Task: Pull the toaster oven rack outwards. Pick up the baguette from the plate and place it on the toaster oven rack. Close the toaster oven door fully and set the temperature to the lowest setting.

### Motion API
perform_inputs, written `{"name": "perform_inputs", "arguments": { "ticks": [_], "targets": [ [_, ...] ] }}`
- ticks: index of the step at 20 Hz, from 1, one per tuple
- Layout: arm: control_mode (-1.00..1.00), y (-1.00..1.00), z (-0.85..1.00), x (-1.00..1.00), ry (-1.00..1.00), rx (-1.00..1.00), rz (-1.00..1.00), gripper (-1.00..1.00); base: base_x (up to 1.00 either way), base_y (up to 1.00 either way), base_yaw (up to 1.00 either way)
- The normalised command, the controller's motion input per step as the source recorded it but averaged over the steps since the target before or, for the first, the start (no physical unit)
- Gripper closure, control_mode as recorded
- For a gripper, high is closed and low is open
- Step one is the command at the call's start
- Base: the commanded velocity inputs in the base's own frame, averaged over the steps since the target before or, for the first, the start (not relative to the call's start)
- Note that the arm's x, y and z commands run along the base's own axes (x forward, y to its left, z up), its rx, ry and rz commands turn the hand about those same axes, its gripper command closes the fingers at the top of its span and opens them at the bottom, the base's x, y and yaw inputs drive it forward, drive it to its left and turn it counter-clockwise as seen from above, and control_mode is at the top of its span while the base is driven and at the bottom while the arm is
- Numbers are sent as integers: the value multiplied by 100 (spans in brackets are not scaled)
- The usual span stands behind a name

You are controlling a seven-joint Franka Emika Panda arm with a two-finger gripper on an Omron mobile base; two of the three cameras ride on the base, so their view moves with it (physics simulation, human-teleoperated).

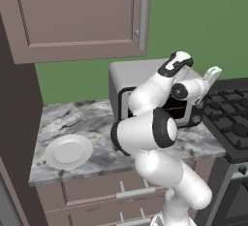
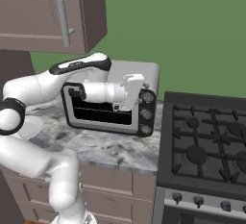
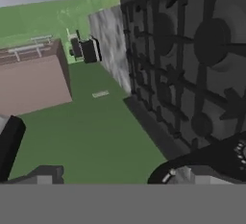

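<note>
Judging by the empty plate (image 1: 68, 151), baguette's been moved; toaster oven (image 2: 115, 104) door looks shut — knob's left; gripper (image 2: 129, 93) spread wide, nothing held.

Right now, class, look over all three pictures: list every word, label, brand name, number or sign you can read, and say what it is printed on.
None can be read.
Toaster oven: its three knobs carry no legible marks.
Stove: the front knobs show no numbers.
Cupboard, plate and counter: plain, no print.
</note>
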Motion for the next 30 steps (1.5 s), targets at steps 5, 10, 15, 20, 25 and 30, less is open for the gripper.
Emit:
{"name": "perform_inputs", "arguments": {
  "ticks": [5, 10, 15, 20, 25, 30],
  "targets": [
    [-100, 0, 100, -61, 21, 20, 21, -100, 0, 0, 0],
    [-100, 0, 100, -72, 16, 16, 22, -100, 0, 0, 0],
    [-100, 0, 100, -65, 9, 13, 22, -100, 0, 0, 0],
    [-100, 0, 100, -52, -1, 5, 18, -100, 0, 0, 0],
    [-100, 6, 100, -19, -12, 8, 11, -100, 0, 0, 0],
    [-100, 9, 90, -9, -15, 8, 8, -100, 0, 0, 0]
  ]
}}
